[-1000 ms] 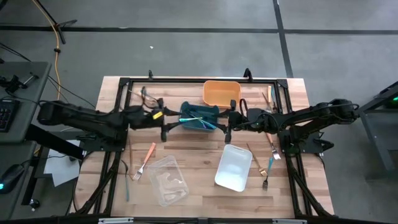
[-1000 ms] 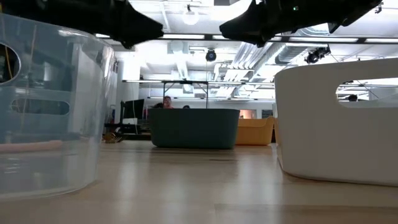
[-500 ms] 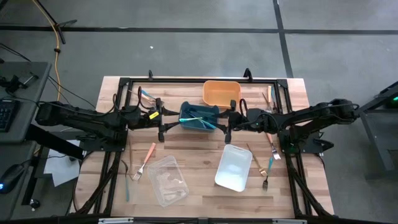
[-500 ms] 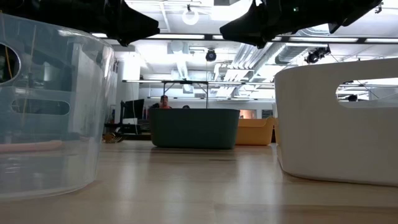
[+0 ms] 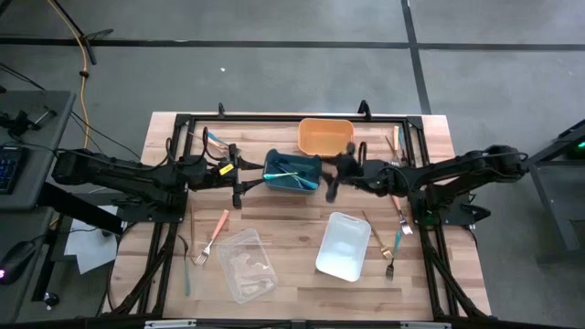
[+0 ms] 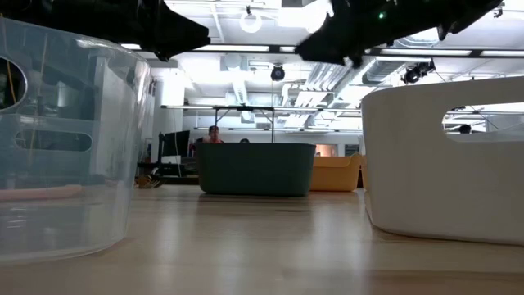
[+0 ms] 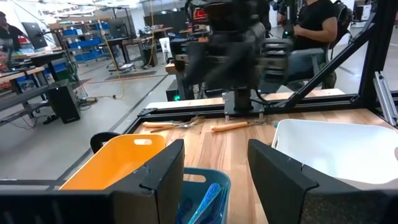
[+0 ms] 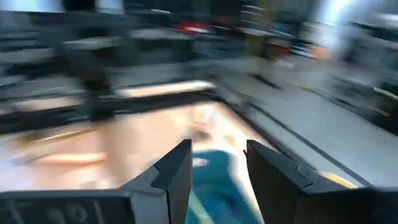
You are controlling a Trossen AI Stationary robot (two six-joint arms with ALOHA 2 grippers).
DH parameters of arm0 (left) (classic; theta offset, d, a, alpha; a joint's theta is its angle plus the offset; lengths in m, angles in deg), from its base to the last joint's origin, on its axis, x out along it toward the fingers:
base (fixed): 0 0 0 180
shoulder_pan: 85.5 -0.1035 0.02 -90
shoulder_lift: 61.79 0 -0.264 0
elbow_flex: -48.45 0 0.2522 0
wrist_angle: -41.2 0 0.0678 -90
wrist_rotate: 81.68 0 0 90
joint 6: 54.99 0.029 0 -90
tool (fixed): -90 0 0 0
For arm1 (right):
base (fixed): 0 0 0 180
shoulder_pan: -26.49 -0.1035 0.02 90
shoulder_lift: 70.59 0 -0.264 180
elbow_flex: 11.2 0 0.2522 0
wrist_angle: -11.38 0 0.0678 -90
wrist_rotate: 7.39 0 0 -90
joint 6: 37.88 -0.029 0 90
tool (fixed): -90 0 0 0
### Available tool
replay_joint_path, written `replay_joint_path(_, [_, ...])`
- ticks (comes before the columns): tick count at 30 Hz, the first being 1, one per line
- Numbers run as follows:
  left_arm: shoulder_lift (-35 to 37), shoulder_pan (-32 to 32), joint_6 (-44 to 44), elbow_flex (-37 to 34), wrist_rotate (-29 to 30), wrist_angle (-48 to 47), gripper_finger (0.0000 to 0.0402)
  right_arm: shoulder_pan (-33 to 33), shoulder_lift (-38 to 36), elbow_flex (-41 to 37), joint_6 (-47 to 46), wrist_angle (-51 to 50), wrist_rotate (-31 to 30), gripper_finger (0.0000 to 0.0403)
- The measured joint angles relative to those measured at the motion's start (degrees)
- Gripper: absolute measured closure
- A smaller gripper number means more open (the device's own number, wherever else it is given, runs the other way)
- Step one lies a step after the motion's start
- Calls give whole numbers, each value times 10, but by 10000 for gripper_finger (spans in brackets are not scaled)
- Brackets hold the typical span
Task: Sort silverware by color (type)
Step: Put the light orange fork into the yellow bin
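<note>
Teal-handled silverware lies inside the teal bin at the table's middle. A salmon-handled fork lies flat on the wood near the clear bin. Gold and teal-handled forks lie flat to the right of the white bin. My left gripper hovers open and empty just left of the teal bin; its wrist view shows it above the bin's rim. My right gripper hovers open just right of that bin, blurred in its wrist view.
The orange bin stands at the far edge behind the teal one. More silverware lies under my right arm, and some lies by the far right corner. A dark frame rims the table. People stand in the room beyond.
My left gripper has barely moved and stays just left of the teal bin. My right gripper is now in motion beside the bin, blurred in all views. The bins and silverware stay where they were.
</note>
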Motion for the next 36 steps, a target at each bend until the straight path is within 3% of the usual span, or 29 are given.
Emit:
replay_joint_path(4, [0, 0, -2, 0, 0, 0, 234, 4, -14, 26, -65, -126, -185, 256])
replay_joint_path(6, [0, 0, -3, 0, 0, -1, 234, 17, -18, 50, -117, -240, -240, 256])
replay_joint_path(9, [0, 0, -13, 0, 0, -1, 233, 61, -20, 98, -246, -450, -244, 256])
replay_joint_path(11, [0, 0, -15, 0, 0, -1, 233, 101, -19, 119, -341, -573, -216, 256])
replay_joint_path(14, [0, 0, -15, 0, 0, -2, 234, 166, -19, 114, -437, -689, -189, 256])
replay_joint_path(17, [0, 0, -17, 0, 0, -4, 233, 223, -19, 76, -493, -711, -175, 256])
replay_joint_path(24, [0, 0, -16, 0, 0, -6, 233, 301, -18, -31, -532, -648, -79, 256])
replay_joint_path(36, [0, 0, -16, 0, 0, -5, 233, 319, -18, -105, -571, -625, -44, 256])
